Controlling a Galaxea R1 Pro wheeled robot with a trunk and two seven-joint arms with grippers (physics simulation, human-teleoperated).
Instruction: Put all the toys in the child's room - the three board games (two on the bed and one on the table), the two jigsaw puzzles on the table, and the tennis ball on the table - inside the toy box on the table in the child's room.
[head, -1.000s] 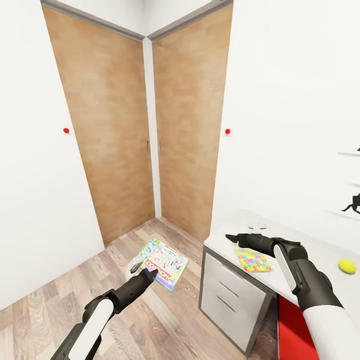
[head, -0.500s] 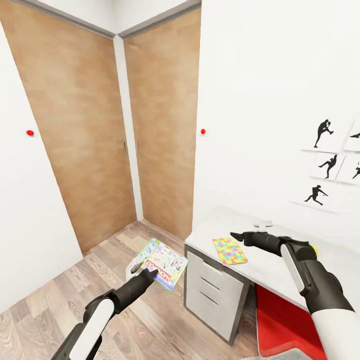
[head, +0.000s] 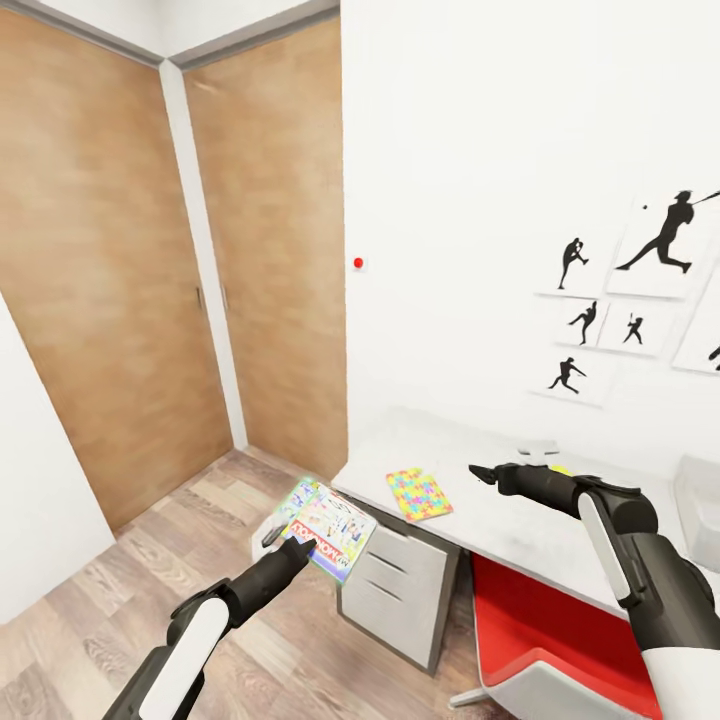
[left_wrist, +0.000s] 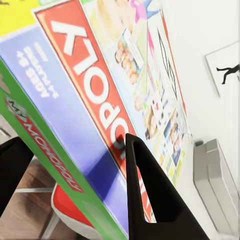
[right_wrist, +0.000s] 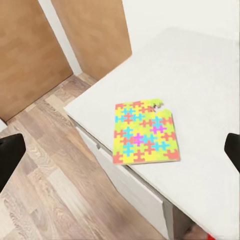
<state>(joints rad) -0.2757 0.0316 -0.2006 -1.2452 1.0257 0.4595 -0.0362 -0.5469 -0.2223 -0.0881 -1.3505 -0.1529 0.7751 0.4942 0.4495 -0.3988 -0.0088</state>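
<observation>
Open wood floor (head: 120, 590) lies to my left, before the table (head: 520, 530). A jigsaw puzzle (head: 418, 494) lies flat near the table's corner edge. My left gripper (head: 288, 545) clamps a board game (head: 325, 525) over the floor. My right gripper (head: 484, 472) hovers above the tabletop, fingers apparently spread wide.

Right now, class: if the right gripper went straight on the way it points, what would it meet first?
Probably the jigsaw puzzle lying flat on the table: it sits mid-frame in the right wrist view, ahead of the open right gripper. Depth is unclear, so it might touch bare tabletop beside it.
</observation>
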